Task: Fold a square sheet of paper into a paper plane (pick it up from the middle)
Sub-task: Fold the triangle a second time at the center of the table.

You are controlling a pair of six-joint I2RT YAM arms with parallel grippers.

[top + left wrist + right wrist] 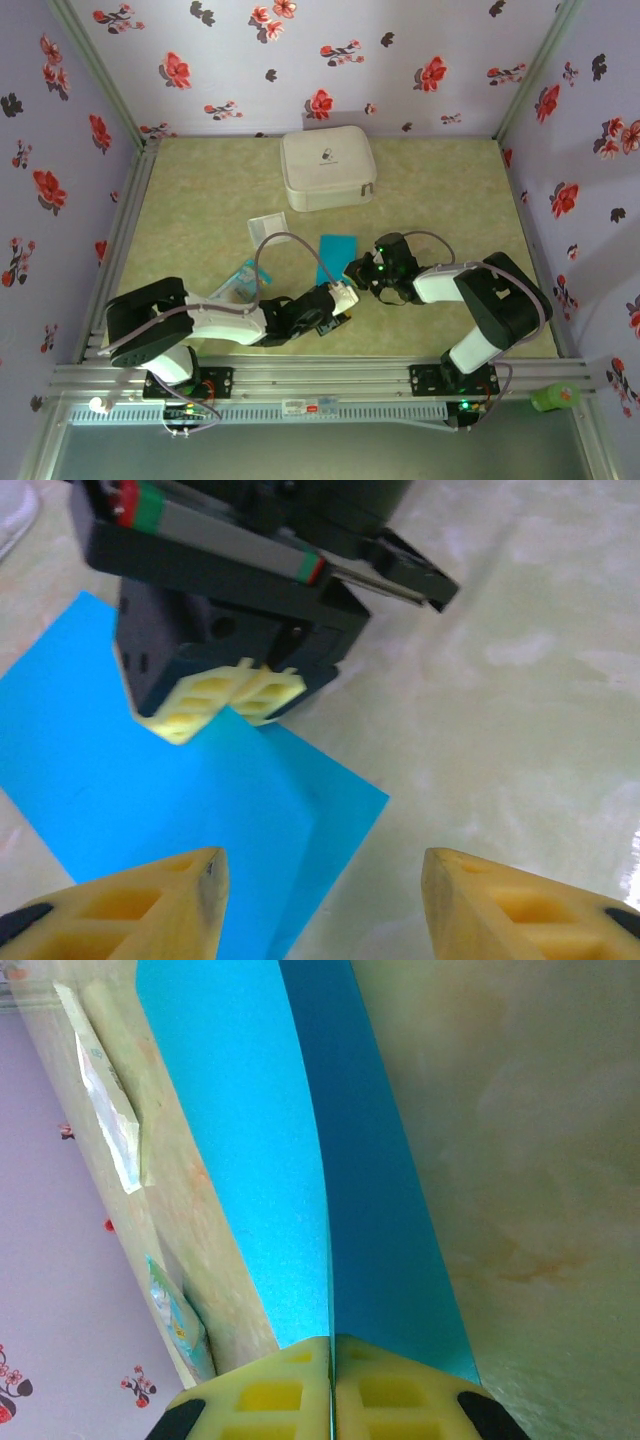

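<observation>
Now the right gripper (330,1352) pinches the paper (240,1160) at its crease (327,1210), which runs straight up-frame; the left gripper (320,878), jaws apart, hovers by the lower-right corner.

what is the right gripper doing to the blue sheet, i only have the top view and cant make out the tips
Observer: The right wrist view shows the right gripper shut on a raised crease of the square sheet of paper.
Operator: is the left one gripping it too
Observer: No. In the left wrist view the left gripper is open, one finger over the sheet and one over the bare table, with nothing held.
</observation>
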